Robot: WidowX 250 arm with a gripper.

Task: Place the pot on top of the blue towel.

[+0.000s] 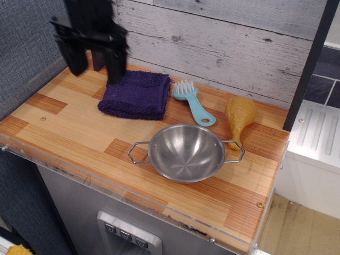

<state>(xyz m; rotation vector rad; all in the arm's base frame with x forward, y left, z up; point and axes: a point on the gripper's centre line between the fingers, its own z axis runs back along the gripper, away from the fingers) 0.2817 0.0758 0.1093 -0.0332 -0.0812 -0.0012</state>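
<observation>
The shiny steel pot (186,152) with two wire loop handles sits on the wooden counter near the front, right of centre. The dark indigo towel (137,94) lies folded at the back, left of centre, up and left of the pot. My black gripper (96,69) hangs open and empty over the towel's left back corner, its two fingers spread apart and pointing down. It is well away from the pot.
A light-blue brush with white bristles (192,102) lies just right of the towel. A yellow toy chicken drumstick (239,116) lies behind the pot's right handle. A white plank wall runs behind the wooden counter (64,122); a clear plastic lip (106,186) lines the front edge.
</observation>
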